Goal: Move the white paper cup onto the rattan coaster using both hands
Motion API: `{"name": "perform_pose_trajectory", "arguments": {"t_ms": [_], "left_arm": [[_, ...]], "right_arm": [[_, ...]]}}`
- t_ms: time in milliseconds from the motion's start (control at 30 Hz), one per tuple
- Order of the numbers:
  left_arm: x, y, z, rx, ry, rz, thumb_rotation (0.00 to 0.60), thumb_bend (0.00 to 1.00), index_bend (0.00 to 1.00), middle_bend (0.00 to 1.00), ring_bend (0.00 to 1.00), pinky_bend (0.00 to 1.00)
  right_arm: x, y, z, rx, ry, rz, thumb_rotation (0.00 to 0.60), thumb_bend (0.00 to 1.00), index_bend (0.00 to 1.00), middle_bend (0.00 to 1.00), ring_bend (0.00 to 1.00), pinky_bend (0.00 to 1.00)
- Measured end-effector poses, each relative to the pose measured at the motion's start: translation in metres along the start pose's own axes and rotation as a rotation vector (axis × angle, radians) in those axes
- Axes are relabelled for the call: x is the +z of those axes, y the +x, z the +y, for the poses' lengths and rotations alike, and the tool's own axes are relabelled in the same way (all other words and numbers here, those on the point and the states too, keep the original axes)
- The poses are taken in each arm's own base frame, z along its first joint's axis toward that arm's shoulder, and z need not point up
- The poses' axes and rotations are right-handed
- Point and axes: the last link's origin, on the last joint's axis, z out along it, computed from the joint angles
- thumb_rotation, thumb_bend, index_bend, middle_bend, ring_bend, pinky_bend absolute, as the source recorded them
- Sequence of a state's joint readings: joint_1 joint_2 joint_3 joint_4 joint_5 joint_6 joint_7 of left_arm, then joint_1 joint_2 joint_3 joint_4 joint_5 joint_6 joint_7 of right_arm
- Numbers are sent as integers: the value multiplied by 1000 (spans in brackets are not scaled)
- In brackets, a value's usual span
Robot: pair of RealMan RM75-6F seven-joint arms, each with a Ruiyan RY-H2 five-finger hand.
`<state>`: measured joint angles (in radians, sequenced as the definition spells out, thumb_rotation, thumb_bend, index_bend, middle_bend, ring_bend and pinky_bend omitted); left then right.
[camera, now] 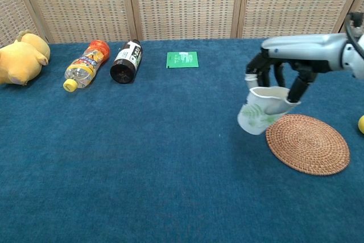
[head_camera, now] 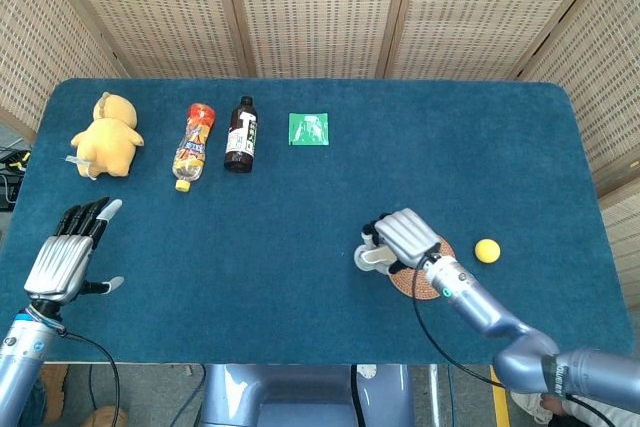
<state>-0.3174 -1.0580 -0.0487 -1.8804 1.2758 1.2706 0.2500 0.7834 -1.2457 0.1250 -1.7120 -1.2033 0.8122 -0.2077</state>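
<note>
My right hand grips the white paper cup by its rim and holds it tilted above the cloth, at the left edge of the rattan coaster. The cup's rim looks squeezed and it carries a green leaf print. My left hand hovers with fingers spread and nothing in it near the table's front left corner; only the head view shows it.
Along the far side lie a yellow plush toy, a plastic bottle with an orange label, a dark bottle and a green packet. A small yellow ball sits right of the coaster.
</note>
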Motion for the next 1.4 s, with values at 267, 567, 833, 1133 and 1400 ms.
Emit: {"name": "perform_pose_trajectory", "arguments": {"t_ms": [267, 567, 833, 1133, 1400], "left_arm": [[-2, -4, 9, 24, -21, -4, 600, 0, 0, 0, 0, 0], [-1, -5, 10, 22, -18, -8, 600, 0, 0, 0, 0, 0], [-2, -6, 10, 23, -23, -13, 600, 0, 0, 0, 0, 0], [-3, -5, 10, 18, -21, -11, 600, 0, 0, 0, 0, 0], [-10, -4, 7, 14, -15, 5, 600, 0, 0, 0, 0, 0]], "right_arm": [[-37, -31, 40, -47, -109, -106, 600, 276, 491, 472, 407, 490], [-37, -29, 50, -65, -131, -83, 600, 278, 485, 468, 408, 490], [-36, -31, 54, -90, -149, -108, 600, 53, 175, 140, 81, 210], [-49, -19, 43, -93, -152, -94, 600, 0, 95, 33, 0, 62], [-86, 6, 37, -95, -186, 76, 600, 0, 66, 0, 0, 0]]}}
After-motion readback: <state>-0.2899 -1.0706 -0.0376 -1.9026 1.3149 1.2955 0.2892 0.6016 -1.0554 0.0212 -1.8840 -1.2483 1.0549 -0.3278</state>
